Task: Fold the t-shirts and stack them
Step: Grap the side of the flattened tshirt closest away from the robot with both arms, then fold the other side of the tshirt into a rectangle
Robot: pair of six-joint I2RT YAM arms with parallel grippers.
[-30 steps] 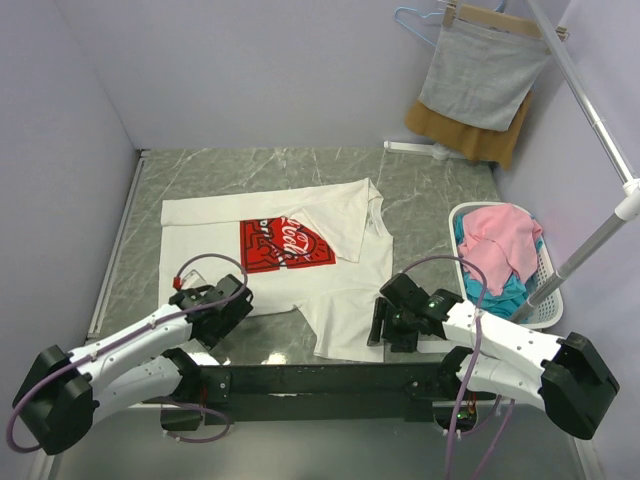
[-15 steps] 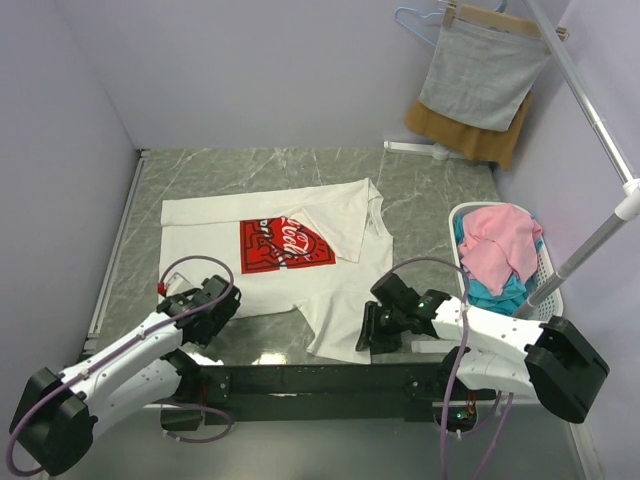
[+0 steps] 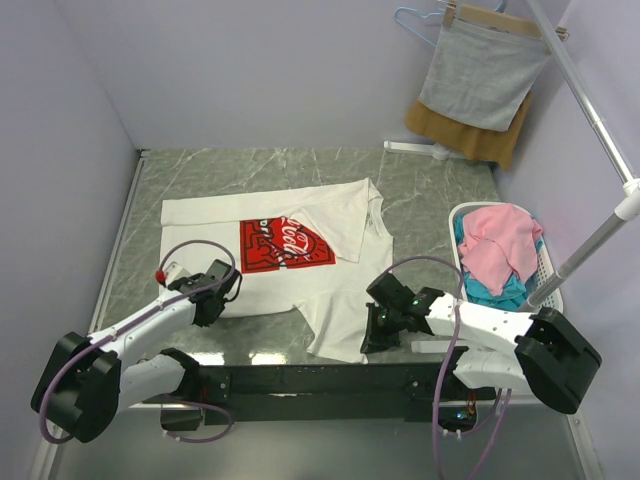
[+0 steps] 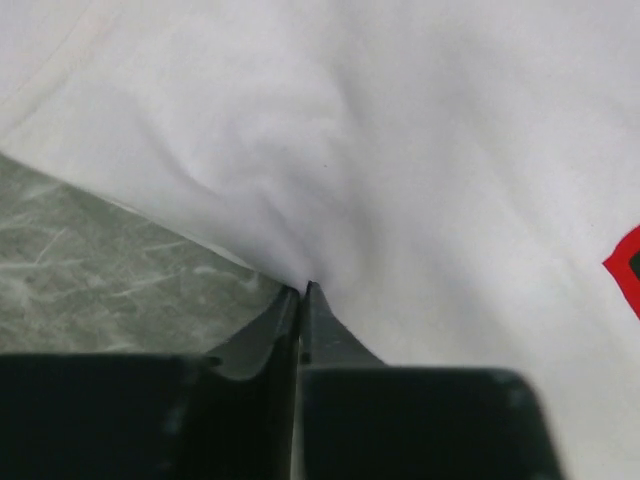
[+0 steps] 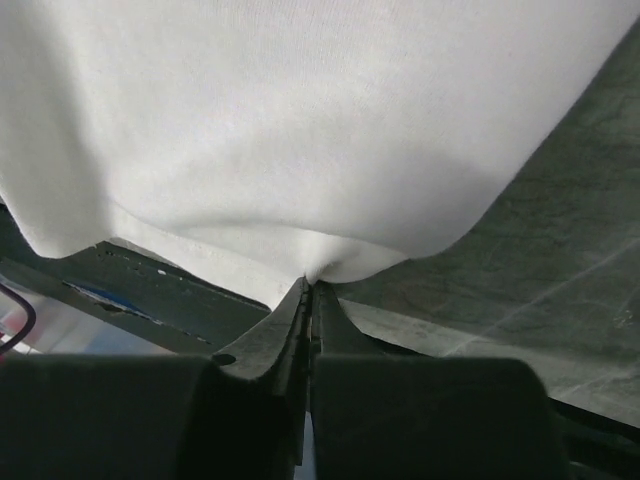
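Observation:
A white t-shirt [image 3: 340,290] with a red square print [image 3: 285,246] lies partly folded on the grey marble table [image 3: 430,200]; one sleeve is turned over the print. My left gripper [image 3: 222,291] sits at the shirt's near left edge. In the left wrist view its jaws [image 4: 302,290] are shut, pinching the white cloth [image 4: 400,150] at its edge. My right gripper [image 3: 373,330] is at the shirt's near right corner. The right wrist view shows its jaws [image 5: 310,282] shut on the hem of the shirt [image 5: 300,120], which bunches at the tips.
A white basket [image 3: 548,298] holding pink [image 3: 497,245] and teal clothes stands at the right. A grey cloth [image 3: 482,75] and a mustard-brown cloth [image 3: 468,135] hang at the back right by a slanted white pole [image 3: 590,255]. A black rail [image 3: 320,380] runs along the near edge.
Both grippers went from open to shut on the shirt's near edge. The left gripper shifted a little to the left; the right gripper moved left onto the hem.

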